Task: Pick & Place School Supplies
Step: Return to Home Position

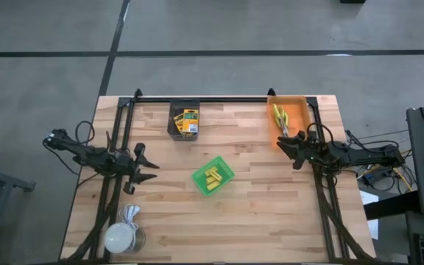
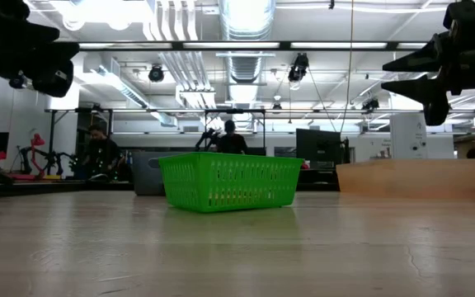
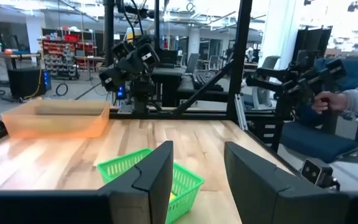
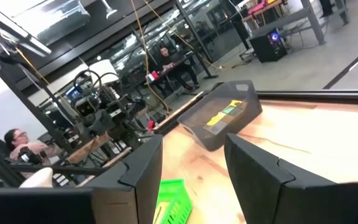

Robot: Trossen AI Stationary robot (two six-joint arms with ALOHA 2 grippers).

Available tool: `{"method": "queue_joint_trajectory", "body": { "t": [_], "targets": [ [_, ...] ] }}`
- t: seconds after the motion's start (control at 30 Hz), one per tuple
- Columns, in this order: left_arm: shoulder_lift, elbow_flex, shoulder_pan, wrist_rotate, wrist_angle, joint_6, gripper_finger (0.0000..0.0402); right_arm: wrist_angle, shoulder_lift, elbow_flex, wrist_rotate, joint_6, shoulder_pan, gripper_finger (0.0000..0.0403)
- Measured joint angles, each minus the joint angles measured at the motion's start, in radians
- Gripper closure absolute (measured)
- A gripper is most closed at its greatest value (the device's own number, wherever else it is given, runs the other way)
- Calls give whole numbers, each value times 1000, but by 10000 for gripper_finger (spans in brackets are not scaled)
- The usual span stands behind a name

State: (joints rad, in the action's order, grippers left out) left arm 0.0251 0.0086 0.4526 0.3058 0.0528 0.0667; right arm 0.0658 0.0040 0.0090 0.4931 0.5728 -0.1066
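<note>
Several small yellow blocks (image 1: 213, 179) lie in the green bin (image 1: 213, 176) at the table's middle. Yellow-and-green crayon boxes (image 1: 189, 121) lie in the grey bin (image 1: 183, 120) at the far edge. Yellow-handled pliers (image 1: 280, 120) lie in the orange bin (image 1: 288, 118) at the far right. My left gripper (image 1: 152, 167) is open and empty, raised above the table's left side, left of the green bin. My right gripper (image 1: 284, 148) is open and empty, raised by the orange bin's near end.
A white round object (image 1: 120, 236) with a clear cup stands at the near left corner. The black frame's rails (image 1: 197, 99) run along the far edge and both sides. Bare wood lies between the bins and along the near edge. People sit in the room beyond.
</note>
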Motion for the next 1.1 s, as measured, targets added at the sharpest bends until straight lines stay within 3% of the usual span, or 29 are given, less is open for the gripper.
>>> {"method": "queue_joint_trajectory", "body": {
  "t": [0.2, 1.1],
  "targets": [
    [31, -1, 0, 1, -4, -117, 252, 0, 12, 0, 0, 2, 0, 237],
    [35, 0, 0, 2, -8, -111, 252, 0, 11, 0, -3, 3, 0, 240]
  ]
}}
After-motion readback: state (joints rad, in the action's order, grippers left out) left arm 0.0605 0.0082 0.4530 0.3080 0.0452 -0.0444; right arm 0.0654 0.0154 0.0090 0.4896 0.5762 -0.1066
